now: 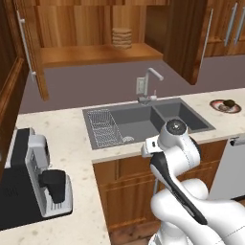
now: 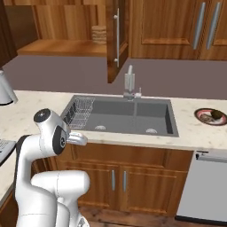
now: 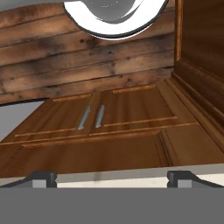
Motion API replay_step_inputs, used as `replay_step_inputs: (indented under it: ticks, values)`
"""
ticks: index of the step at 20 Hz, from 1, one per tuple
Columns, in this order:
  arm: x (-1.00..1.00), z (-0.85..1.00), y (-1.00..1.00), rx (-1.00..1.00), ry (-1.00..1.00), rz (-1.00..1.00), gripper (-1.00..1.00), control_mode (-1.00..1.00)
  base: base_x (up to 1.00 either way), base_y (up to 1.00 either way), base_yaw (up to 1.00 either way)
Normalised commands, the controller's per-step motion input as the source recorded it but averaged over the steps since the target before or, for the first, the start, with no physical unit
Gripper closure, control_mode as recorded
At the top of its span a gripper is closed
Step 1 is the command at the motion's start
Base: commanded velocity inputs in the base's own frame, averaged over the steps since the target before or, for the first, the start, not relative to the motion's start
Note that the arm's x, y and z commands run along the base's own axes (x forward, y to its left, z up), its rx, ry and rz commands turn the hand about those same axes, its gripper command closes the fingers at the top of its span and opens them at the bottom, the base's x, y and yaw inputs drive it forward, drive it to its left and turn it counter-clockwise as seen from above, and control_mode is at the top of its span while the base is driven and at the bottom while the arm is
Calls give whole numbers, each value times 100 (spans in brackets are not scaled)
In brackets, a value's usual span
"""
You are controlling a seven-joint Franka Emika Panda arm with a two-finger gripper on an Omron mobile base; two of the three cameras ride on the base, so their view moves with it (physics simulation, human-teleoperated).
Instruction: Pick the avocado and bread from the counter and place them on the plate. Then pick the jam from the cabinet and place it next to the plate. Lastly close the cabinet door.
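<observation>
The plate [image 2: 200,113] [image 1: 214,104] rests on the counter [image 2: 188,133] right of the sink. On it sit the dark avocado [image 2: 217,114] [image 1: 230,103] and, beside it, the brown bread [image 2: 206,117]. The cabinet [image 1: 91,28] above the sink stands open, both doors swung out. Its right cabinet door [image 1: 187,40] [image 2: 116,40] juts toward me. The jam [image 1: 122,37] [image 2: 99,33], a tan ribbed jar, stands on the cabinet shelf. My gripper [image 3: 113,179] is open and holds nothing. It is low at the counter's front edge and looks down at the lower wood doors [image 3: 94,116].
A grey double sink [image 1: 143,119] with a wire rack [image 1: 104,127] and a faucet [image 1: 148,86] lies ahead of the arm. A coffee machine [image 1: 40,177] stands on the left counter. A dishwasher front [image 2: 208,186] is at the lower right.
</observation>
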Motion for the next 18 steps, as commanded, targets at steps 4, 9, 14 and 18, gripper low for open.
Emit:
replay_step_inputs:
  ticks: [4, 9, 14, 18]
  values:
    - [0, 0, 0, 0, 0, 0, -100, 100, 8, 41, -19]
    - [0, 0, 0, 0, 0, 0, -100, 100, 7, 40, -29]
    - [0, 0, 0, 0, 0, 0, -100, 100, 3, 50, -30]
    - [0, 0, 0, 0, 0, 0, -100, 100, 24, 58, -11]
